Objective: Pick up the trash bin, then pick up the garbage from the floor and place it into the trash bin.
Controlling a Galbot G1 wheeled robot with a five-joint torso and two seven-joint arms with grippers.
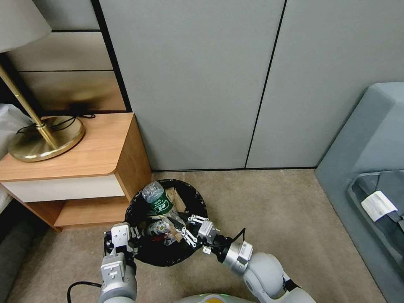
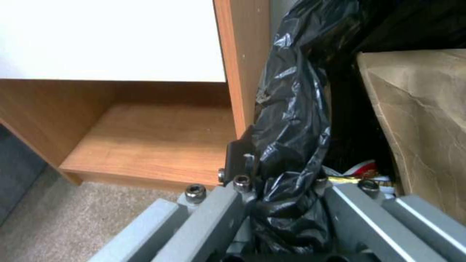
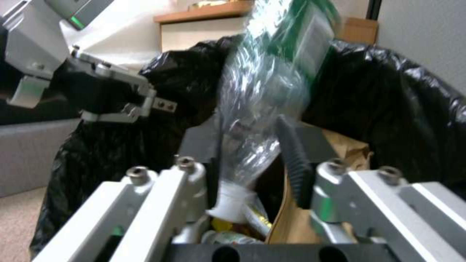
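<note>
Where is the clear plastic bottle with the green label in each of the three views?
Head view: the bottle lies in the trash bin, at its far side.
Left wrist view: not in it.
Right wrist view: the bottle stands between the right pincer fingers, cap down.
Shared landmark: the black bag on the rim, which the left pincer grips.

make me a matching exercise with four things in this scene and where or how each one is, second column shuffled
Column one
1. left gripper
2. right gripper
3. green-label plastic bottle
4. brass lamp base

Column two
A. standing on the wooden nightstand
B. sticking up out of the trash bin, among the other litter
C. shut on the bin's bag-covered rim, on the side nearest the nightstand
D. over the bin's mouth, jaws apart with a clear bottle between them

Pairs: 1-C, 2-D, 3-B, 4-A
</note>
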